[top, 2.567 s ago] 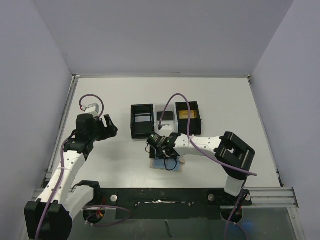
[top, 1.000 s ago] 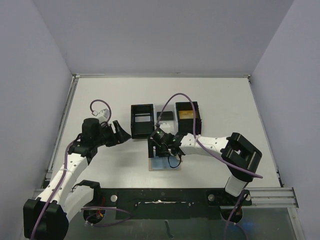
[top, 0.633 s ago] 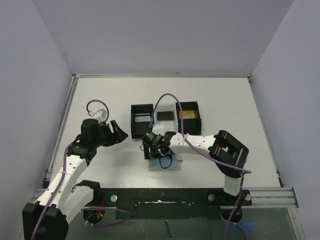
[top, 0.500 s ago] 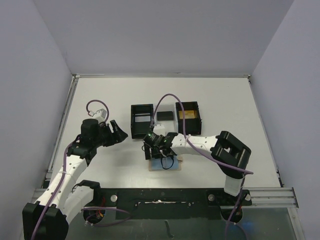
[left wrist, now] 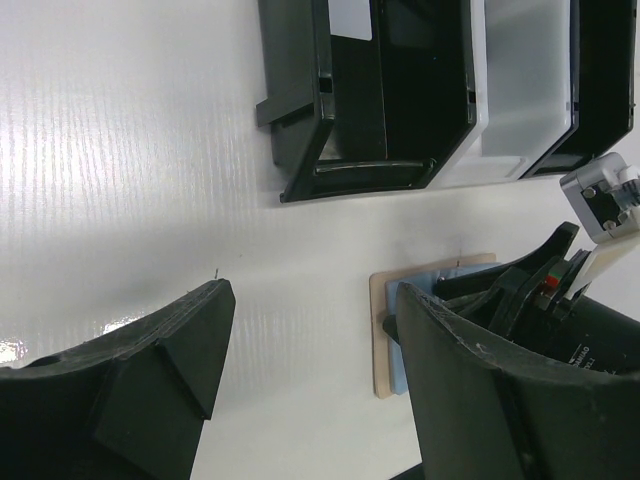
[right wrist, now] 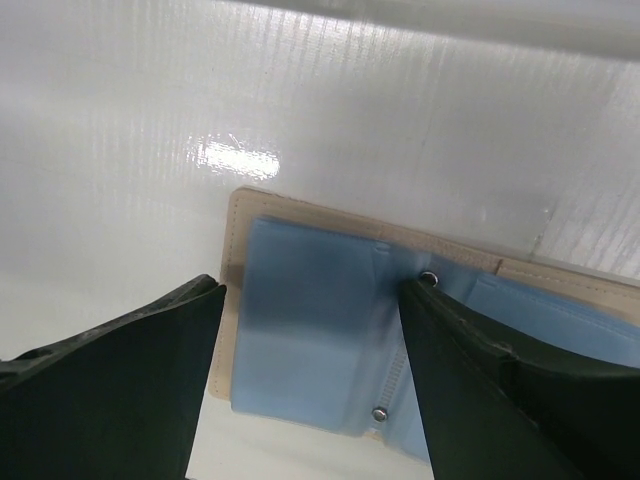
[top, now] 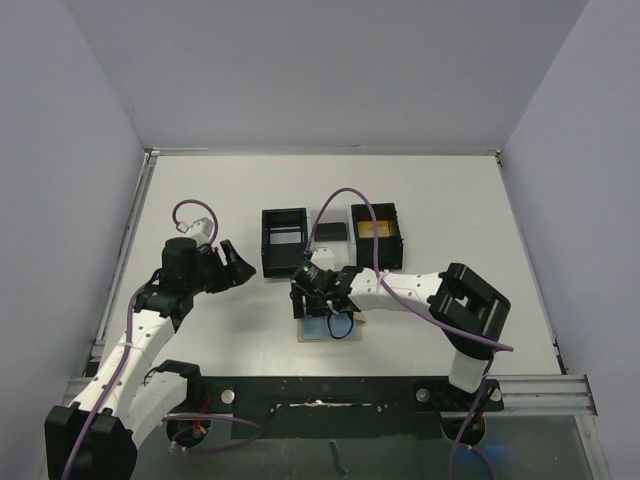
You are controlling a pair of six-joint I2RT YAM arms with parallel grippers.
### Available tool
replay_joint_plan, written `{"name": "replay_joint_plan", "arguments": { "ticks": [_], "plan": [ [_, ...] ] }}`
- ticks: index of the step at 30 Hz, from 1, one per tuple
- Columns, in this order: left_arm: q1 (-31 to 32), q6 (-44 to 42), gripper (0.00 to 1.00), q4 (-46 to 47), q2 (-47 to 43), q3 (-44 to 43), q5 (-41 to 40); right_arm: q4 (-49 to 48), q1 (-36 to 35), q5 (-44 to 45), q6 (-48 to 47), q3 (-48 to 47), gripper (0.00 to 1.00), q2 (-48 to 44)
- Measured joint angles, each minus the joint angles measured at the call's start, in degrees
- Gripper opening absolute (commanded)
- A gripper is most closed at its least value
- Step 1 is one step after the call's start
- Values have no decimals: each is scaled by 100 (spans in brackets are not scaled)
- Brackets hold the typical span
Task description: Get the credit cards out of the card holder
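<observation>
the small flat tan card holder (top: 325, 330) lies opened out on the white table (top: 200, 190), blue-grey inner panels facing up. it sits near the middle, just in front of the black three-compartment tray (top: 266, 245).

the right gripper (top: 312, 296) hangs right over it. in its wrist view the two black fingers stand wide apart, one on either side of the left panel (right wrist: 300, 340), with nothing between them but the holder below. whether the tips touch it i can't tell. the left gripper (top: 232, 265) is off to the left, near the tray and well apart from the holder, jaws spread and empty.

the step in hand looks like getting a first grip on a card. i can't make out a loose card edge from here; the panel is blurred and reads as one flat sheet with two small metal snaps (right wrist: 428, 278).

to do it well, i'd say:
- the right gripper should come in low and at a slant along the pocket's open side, so one finger slips under the card's edge and does not pinch the whole flap.
- the holder is light and will likely slide or lift with the card, so the left gripper would do best pressing down on the tan border (left wrist: 380, 340) first.
- the pull should run along the pocket, not straight up.
</observation>
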State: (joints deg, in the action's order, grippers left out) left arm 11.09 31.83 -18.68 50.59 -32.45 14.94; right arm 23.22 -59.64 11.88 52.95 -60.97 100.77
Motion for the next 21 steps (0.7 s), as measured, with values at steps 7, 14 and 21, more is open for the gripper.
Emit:
{"name": "replay_joint_plan", "arguments": {
  "ticks": [7, 14, 21],
  "plan": [
    [0, 0, 65, 0, 2, 0, 0, 564, -162, 407, 0, -470, 65, 345],
    [0, 0, 65, 2, 2, 0, 0, 688, -199, 570, 17, -531, 45, 396],
    [0, 0, 65, 2, 74, 0, 2, 245, -114, 387, 17, -138, 35, 114]
  ]
}}
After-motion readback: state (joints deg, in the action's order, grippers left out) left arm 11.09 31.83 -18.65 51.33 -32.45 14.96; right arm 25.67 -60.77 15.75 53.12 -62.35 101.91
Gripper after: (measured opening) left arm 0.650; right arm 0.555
